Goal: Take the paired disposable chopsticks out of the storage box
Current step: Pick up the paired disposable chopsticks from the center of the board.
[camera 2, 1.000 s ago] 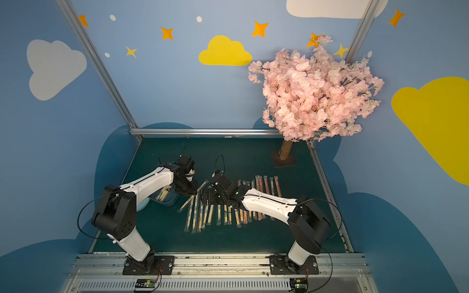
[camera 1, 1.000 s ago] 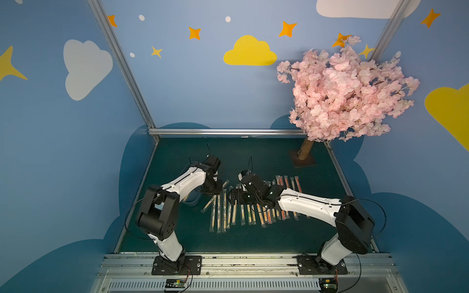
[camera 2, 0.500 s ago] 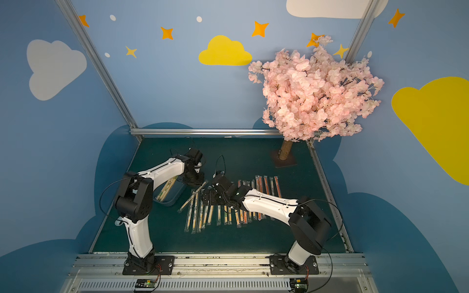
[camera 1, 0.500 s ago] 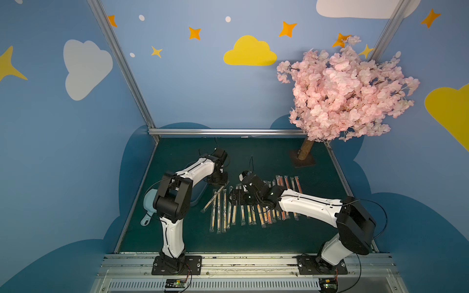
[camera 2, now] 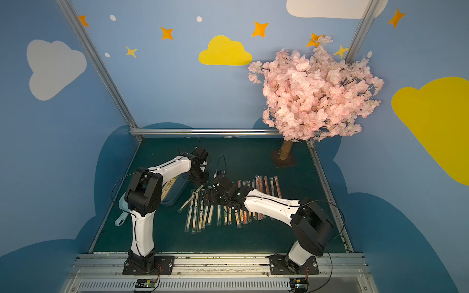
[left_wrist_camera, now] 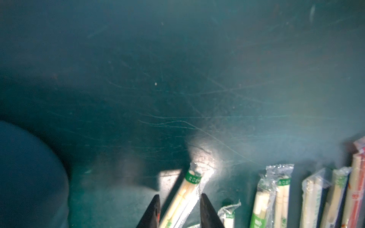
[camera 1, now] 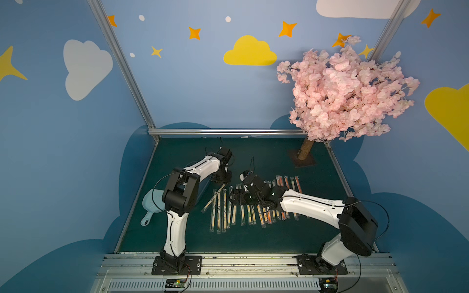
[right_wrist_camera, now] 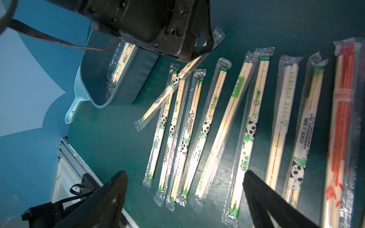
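My left gripper (left_wrist_camera: 180, 195) is part open around one pair (right_wrist_camera: 164, 94) at its 1 o'clock end, I judge to lay it beside the row (right_wrist_camera: 219, 110); right gripper (right_wrist_camera: 184, 172) gapes, empty.

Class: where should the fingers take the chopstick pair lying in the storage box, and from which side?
Grip the chopstick pair near mid-length, across its narrow width, coming down from above. It lies lengthwise beside a long wall of the storage box, so the walls likely block sideways approaches; only the open top is free.
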Controlling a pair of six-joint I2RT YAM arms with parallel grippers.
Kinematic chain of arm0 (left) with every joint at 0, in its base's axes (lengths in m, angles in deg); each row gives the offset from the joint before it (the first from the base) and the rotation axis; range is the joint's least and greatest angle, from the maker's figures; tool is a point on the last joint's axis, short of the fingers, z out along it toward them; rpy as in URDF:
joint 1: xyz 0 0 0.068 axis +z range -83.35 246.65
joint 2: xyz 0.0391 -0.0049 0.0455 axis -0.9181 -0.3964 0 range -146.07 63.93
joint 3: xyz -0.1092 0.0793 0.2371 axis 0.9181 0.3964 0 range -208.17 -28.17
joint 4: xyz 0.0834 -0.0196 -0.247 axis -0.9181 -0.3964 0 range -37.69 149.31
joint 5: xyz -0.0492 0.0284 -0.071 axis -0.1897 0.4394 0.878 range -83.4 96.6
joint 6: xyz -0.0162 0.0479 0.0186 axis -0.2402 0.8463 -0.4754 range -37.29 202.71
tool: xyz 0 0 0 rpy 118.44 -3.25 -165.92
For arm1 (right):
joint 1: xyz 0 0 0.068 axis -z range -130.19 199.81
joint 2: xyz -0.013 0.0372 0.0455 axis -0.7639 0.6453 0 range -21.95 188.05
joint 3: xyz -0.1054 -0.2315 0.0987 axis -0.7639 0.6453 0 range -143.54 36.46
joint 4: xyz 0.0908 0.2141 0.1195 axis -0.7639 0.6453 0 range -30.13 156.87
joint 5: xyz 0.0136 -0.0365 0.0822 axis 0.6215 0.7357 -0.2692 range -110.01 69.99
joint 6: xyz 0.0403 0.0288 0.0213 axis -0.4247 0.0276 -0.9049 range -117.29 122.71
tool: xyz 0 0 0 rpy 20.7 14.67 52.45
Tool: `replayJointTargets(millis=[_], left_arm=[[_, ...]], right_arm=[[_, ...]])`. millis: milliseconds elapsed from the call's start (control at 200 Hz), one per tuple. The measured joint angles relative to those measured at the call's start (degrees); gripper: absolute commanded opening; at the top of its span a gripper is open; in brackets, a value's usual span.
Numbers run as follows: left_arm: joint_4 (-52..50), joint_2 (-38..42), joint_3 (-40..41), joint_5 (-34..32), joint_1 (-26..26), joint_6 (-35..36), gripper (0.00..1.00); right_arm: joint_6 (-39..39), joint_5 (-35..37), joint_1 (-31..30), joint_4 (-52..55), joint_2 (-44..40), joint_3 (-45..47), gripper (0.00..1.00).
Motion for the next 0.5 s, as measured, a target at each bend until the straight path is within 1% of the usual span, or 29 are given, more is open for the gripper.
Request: replayJointTargets(millis=[115,205,501], left_arm=[[-0.1,-0.9,-0.1,-0.1,-0.2,0.1,0.36],[-0.2,-1.2,-0.5,-0.3,-0.3,0.1,0.34],[-1.7,-2.8,-2.7,-2.0,-0.2,0.5,0.10]], right_arm=[[0.0,0.0,0.0,0.0,0.0,0.0,0.95],[0.0,0.0,0.0,0.0,0.0,0.1,0.94],[-0.1,0.0,0.0,0.0,0.0,0.2,0.95]])
